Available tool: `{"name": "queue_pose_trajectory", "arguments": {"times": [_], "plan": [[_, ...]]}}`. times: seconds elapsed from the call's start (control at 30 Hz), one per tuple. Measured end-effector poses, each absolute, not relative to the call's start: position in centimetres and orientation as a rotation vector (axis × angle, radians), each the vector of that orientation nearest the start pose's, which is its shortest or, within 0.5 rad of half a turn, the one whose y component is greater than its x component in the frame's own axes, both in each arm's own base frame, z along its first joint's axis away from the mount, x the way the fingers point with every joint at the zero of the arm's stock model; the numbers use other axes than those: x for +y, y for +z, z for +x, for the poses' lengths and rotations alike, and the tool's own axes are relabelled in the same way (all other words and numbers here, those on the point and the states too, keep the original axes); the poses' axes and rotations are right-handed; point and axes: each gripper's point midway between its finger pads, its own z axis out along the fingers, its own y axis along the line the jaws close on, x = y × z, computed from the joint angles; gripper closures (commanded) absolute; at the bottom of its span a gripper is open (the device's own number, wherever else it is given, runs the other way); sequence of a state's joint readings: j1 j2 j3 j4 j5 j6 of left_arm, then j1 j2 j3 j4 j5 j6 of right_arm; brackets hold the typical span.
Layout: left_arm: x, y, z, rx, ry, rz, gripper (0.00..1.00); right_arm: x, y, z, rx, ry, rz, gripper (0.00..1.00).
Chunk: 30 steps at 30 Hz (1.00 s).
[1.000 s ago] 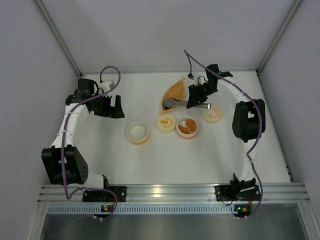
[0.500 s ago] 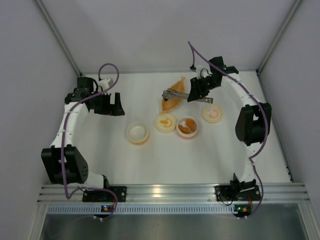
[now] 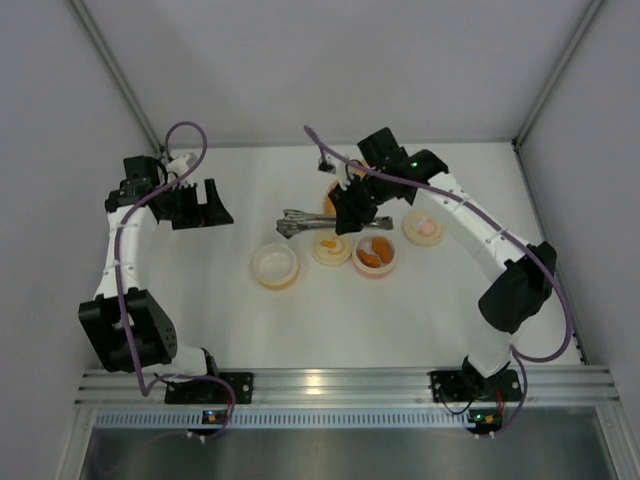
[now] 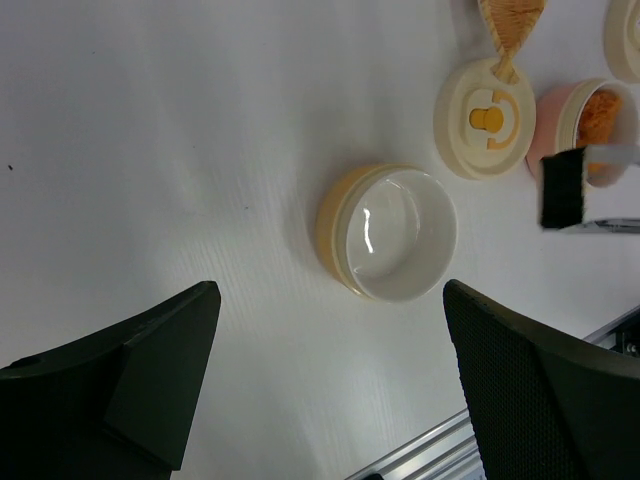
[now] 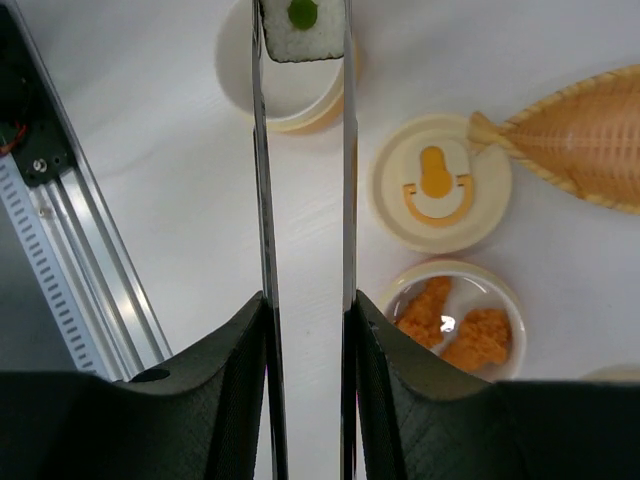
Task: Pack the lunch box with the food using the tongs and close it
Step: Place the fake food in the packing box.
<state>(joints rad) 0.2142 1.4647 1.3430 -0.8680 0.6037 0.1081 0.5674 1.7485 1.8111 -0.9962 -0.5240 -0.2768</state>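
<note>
Clamping the tongs (image 5: 262, 200), your right claw (image 5: 305, 310) holds a rice roll (image 5: 300, 28) aloft near the empty cream bowl (image 4: 395, 235). Orange pieces (image 5: 445, 320) already sit in the pink bowl (image 5: 392, 297); the drop and closing remain, your left claw (image 3: 205, 205) released, far left.

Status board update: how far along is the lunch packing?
Done: orange pieces sit in the pink bowl. In hand: right gripper holds the tongs, pinching a rice piece near the empty bowl. To do: drop it in, fit the lid. Left gripper open.
</note>
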Motion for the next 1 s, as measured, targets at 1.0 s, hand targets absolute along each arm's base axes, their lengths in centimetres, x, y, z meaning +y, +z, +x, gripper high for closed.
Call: {"name": "queue_pose_trajectory", "arguments": {"times": [1.0], "plan": [[-1.7,19.1,33.5,2.428,-0.654,0.085,0.02,35.2,14.3,26.9,2.299,0.477,-1.509,0.78]]}}
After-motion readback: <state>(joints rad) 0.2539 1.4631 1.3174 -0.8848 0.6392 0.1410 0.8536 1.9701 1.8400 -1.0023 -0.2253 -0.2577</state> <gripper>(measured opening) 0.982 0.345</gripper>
